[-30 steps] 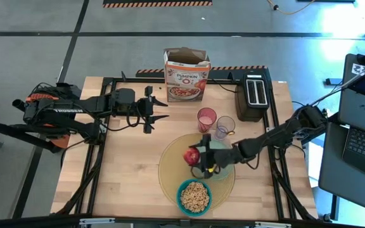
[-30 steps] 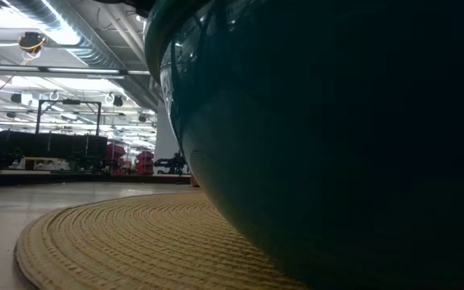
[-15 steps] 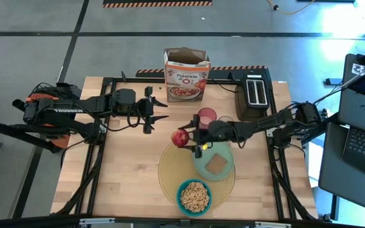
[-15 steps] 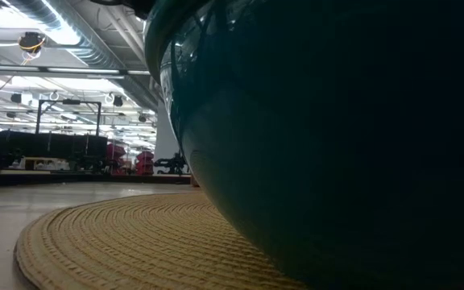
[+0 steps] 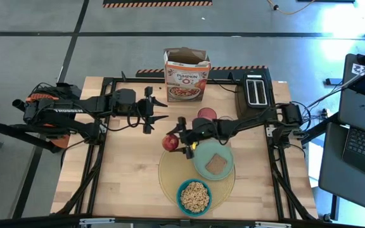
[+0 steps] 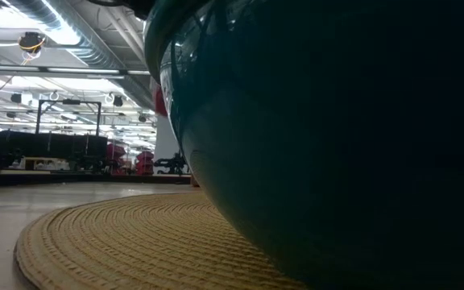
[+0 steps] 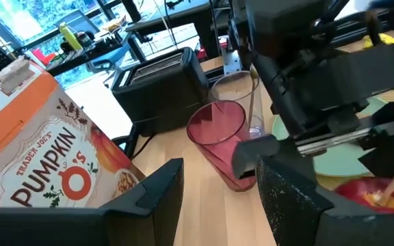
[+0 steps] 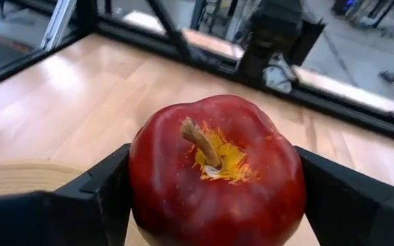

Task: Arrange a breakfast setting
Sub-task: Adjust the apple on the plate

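Observation:
My right gripper (image 5: 175, 142) is shut on the red apple (image 5: 169, 142) over the far left edge of the round yellow placemat (image 5: 170, 171). The pale green plate (image 5: 203, 166) lies on the mat with the brown toast (image 5: 217, 164) on it. The blue bowl (image 5: 194, 196), filled with cereal, sits on the mat's near part. The pink cup (image 5: 206, 114) stands beyond the mat, with the clear mug (image 7: 241, 85) just to its right. My left gripper (image 5: 161, 109) is open and empty at the far left. The gold spoon is out of view. My right gripper pinches the apple's two opposite sides (image 8: 139, 184) between its two fingers (image 8: 91, 195). The fingers come level from the table's right side. The apple is lifted clear of the table, with its stem (image 8: 198, 140) up and tilted toward the wrist.
A cereal box (image 5: 187, 75) and a black toaster (image 5: 255, 92) stand at the far edge. Bare wood lies to the left of the mat. In the low view the bowl's wall (image 6: 337, 161) fills most of the picture.
My right gripper has carried the apple from over the plate toward the table's left and slightly far, to the mat's far left edge. The toast on the plate now shows uncovered. The apple's red has come into the low view beside the bowl.

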### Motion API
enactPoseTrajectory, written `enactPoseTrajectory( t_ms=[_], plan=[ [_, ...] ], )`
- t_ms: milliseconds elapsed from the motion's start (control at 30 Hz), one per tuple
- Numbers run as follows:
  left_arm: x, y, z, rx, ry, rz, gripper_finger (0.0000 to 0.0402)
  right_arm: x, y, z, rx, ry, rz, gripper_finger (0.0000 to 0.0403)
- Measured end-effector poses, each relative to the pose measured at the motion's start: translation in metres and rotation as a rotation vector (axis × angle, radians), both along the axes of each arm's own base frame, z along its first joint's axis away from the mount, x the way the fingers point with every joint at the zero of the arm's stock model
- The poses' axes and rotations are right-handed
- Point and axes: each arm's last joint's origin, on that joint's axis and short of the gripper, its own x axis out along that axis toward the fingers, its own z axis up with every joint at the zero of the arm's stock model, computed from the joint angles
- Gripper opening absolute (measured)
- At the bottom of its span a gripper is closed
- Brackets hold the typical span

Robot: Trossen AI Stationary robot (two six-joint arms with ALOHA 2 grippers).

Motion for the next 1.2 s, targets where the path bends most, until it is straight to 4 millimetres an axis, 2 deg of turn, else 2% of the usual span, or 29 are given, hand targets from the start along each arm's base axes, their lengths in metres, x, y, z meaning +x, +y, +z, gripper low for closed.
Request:
enactPoseTrajectory(
  t_ms=[167,367,567,767,833,1000,1067,1200],
  plan=[
    [-0.001,0.000,-0.002,-0.002,0.019,0.000,0.0174,-0.004,-0.001,0.011,-0.038,0.038,-0.001,0.0313],
    [-0.001,-0.001,-0.002,-0.005,0.025,-0.009,0.0174,-0.029,0.003,0.031,-0.116,0.178,-0.027,0.0313],
    [-0.001,-0.001,-0.002,-0.006,0.024,-0.011,0.0174,-0.062,0.027,0.055,-0.149,0.279,-0.066,0.0313],
    [-0.001,-0.001,-0.002,-0.006,0.018,-0.012,0.0174,-0.104,0.058,0.068,-0.193,0.409,-0.200,0.0313],
    [-0.001,-0.001,-0.002,-0.007,0.019,-0.012,0.0174,-0.116,0.069,0.070,-0.175,0.386,-0.253,0.0313],
    [0.000,-0.001,-0.001,-0.007,0.014,-0.012,0.0174,-0.153,0.088,0.054,-0.057,0.325,-0.353,0.0313],
    [0.000,-0.001,-0.001,-0.011,0.012,-0.010,0.0174,-0.166,0.089,0.040,0.021,0.293,-0.386,0.0313],
    [0.000,-0.001,0.000,-0.022,-0.005,-0.006,0.0174,-0.176,0.084,0.015,0.232,0.158,-0.394,0.0313]
  ],
)
